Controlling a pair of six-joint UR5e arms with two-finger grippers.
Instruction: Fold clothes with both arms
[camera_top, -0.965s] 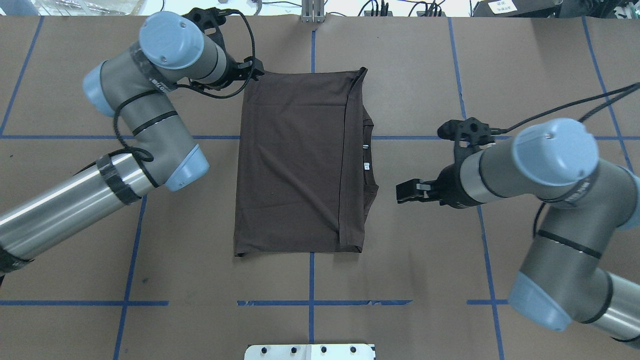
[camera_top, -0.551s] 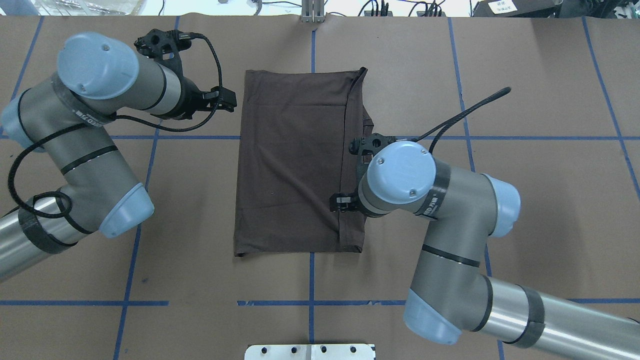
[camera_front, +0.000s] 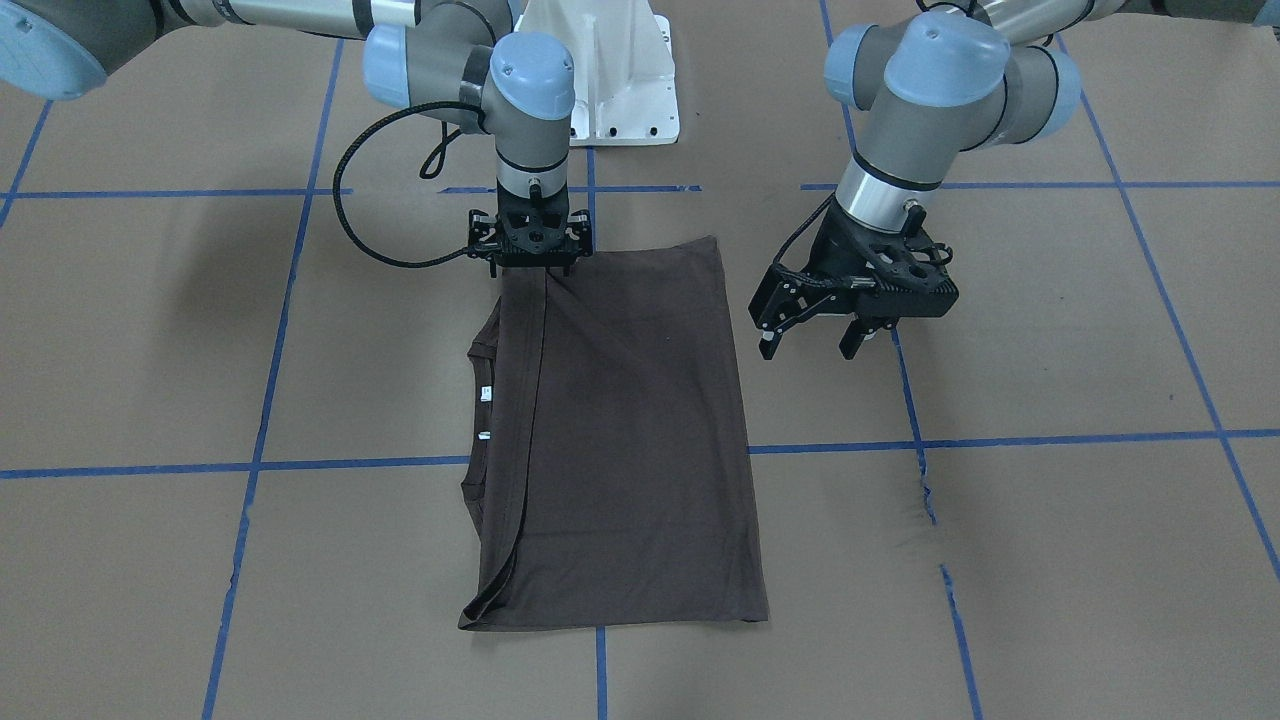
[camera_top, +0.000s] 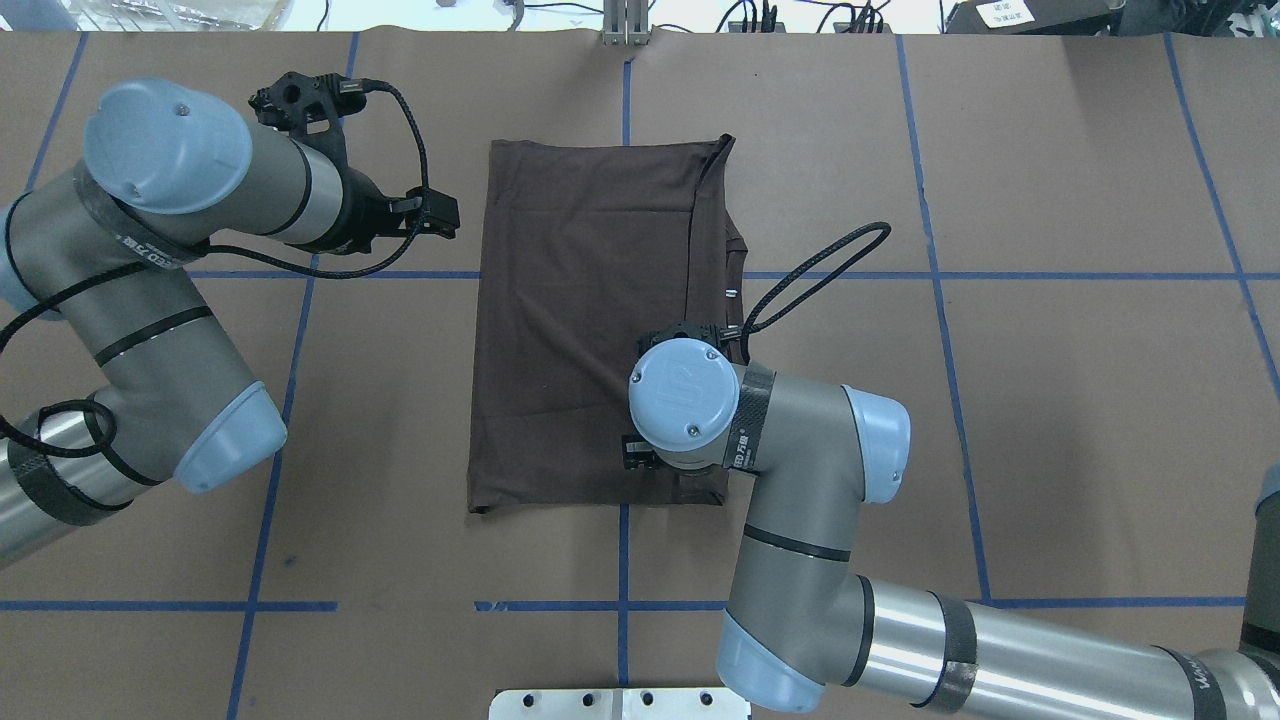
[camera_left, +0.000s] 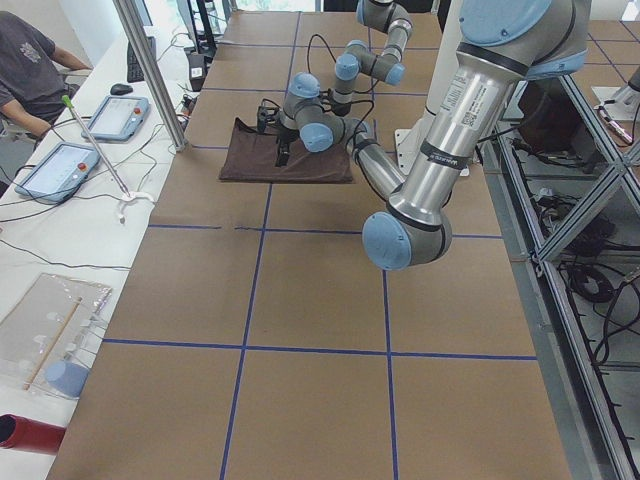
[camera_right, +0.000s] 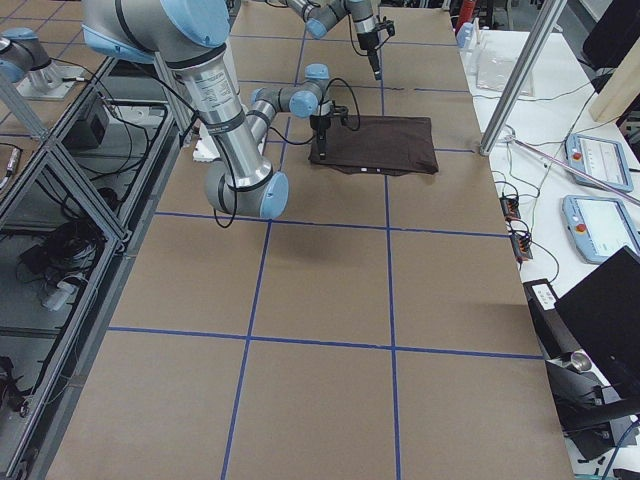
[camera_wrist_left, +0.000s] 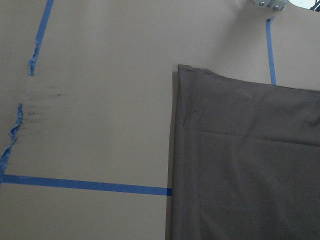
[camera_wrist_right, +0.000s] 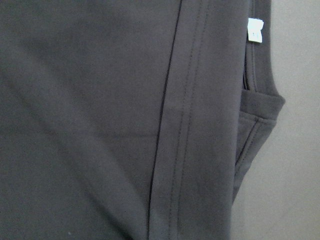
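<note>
Two grippers at the folded T-shirt (camera_top: 580, 330)
It lies flat mid-table (camera_top: 1050, 400). My right gripper (camera_front: 530, 265) points down on its robot-side hem, open, not gripping it. My left gripper (camera_front: 806, 350) hangs spread, just beside its edge.

The left arm (camera_top: 150, 300) and right arm (camera_top: 800, 450) are grey tubes with pale-blue domed joint caps, each studded with small screws. Black bands carry white lettering. Looped black cables (camera_front: 336, 195) run to the black left claw (camera_front: 806, 350) and right claw (camera_front: 530, 268).
</note>
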